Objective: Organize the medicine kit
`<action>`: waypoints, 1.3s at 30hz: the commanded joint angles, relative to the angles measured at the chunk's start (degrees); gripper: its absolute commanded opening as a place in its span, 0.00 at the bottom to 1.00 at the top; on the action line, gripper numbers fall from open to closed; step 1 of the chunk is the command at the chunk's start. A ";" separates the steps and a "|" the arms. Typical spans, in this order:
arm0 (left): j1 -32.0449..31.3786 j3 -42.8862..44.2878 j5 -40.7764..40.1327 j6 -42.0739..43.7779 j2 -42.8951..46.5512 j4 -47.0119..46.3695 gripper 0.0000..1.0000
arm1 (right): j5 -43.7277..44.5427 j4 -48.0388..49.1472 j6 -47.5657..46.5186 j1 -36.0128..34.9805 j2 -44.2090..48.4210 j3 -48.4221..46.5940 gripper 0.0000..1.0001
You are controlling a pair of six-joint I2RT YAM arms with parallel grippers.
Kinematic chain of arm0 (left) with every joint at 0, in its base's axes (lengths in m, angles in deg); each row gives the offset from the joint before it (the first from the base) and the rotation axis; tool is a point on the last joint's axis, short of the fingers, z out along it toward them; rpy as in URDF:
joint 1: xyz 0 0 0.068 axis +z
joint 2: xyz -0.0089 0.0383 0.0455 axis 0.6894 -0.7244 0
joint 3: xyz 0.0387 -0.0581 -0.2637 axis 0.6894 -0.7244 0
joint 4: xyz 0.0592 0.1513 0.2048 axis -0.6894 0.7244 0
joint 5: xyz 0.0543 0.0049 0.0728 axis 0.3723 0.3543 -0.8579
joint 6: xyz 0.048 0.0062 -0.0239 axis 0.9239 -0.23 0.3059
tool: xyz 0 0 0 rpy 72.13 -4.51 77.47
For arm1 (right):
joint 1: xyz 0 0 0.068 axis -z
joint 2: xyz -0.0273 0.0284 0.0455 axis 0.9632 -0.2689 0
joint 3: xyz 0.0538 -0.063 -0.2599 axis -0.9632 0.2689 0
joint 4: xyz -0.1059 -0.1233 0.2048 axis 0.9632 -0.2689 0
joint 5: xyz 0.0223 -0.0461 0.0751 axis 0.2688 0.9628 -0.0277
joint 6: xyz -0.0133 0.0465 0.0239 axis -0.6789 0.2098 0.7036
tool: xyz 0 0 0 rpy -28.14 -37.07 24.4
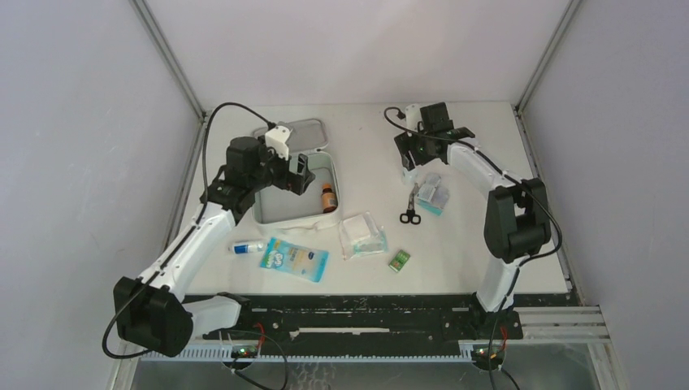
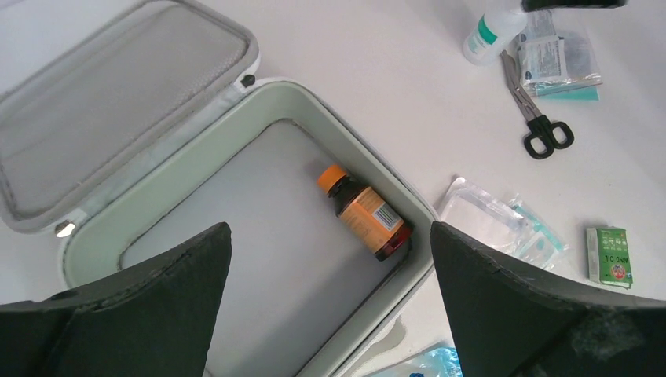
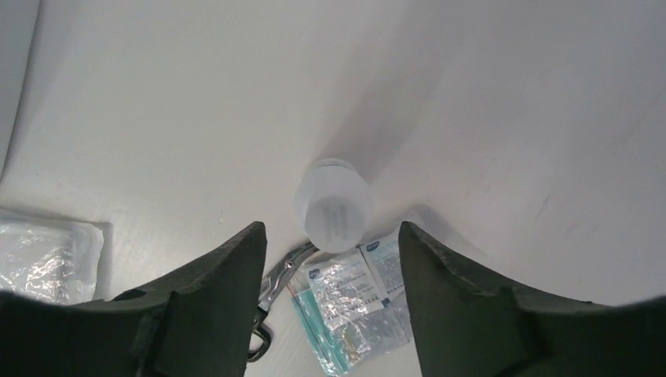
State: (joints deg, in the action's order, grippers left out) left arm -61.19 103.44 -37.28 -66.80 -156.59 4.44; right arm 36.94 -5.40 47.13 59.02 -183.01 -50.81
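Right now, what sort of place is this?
Probably a robotics test bench: a plain white table boxed in by blank grey panels, white-and-black robot arms bolted at its edge, and an open white zip case with medical supplies staged around.

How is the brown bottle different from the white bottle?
The brown bottle has an orange cap; the white bottle has a pale cap and green band. The brown bottle lies on its side inside the medicine kit; the white bottle stands outside on the table, by the scissors. Both are small and capped.
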 commanded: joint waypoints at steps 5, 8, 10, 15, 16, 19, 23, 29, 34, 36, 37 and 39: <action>-0.22 -2.49 1.02 4.17 4.02 -3.57 1.00 | 1.52 -3.64 -1.25 -0.79 -4.46 -4.86 0.52; -0.24 -2.72 0.66 4.60 4.45 -3.66 1.00 | 1.65 -3.83 -1.56 -0.80 -5.28 -5.01 0.50; -0.18 -3.01 0.60 4.76 4.84 -3.96 1.00 | 1.52 -3.85 -1.71 -0.80 -5.68 -5.17 0.47; -0.18 -3.64 0.29 5.12 5.71 -4.68 1.00 | 1.26 -3.83 -1.84 -0.80 -6.45 -6.03 0.47; -0.23 -3.73 0.18 5.16 5.77 -4.72 1.00 | 1.23 -3.98 -1.85 -0.72 -6.65 -6.34 0.48; -0.24 -3.90 0.08 5.18 5.92 -4.73 1.00 | 0.99 -4.26 -1.88 -0.71 -7.03 -7.19 0.49; -0.19 -4.01 0.22 5.26 6.14 -4.73 1.00 | 0.67 -4.57 -1.80 -0.71 -7.13 -7.82 0.45; -0.21 -4.07 -0.71 5.23 6.34 -4.64 1.00 | -0.03 -5.59 -2.03 -0.71 -6.77 -8.48 0.30; -0.17 -2.57 -0.46 6.34 6.50 -2.63 1.00 | -4.32 -7.12 -2.94 -0.71 -3.80 -8.84 0.14; -0.21 -1.36 -0.90 7.59 6.23 -0.83 1.00 | -7.96 -7.55 -3.67 -0.71 -1.70 -8.40 0.10; -0.16 -0.93 -0.98 8.18 6.12 -0.39 1.00 | -10.27 -7.72 -4.51 -0.83 -0.41 -8.05 0.08; 0.01 -0.92 0.14 9.59 6.37 -0.52 1.00 | -15.07 -8.27 -5.91 -1.27 2.36 -7.17 0.07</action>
State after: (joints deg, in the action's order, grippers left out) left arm -61.21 100.97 -37.59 -60.79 -152.07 3.59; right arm 32.02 -13.47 44.10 58.54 -189.20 -56.69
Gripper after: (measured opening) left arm 0.996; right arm 0.309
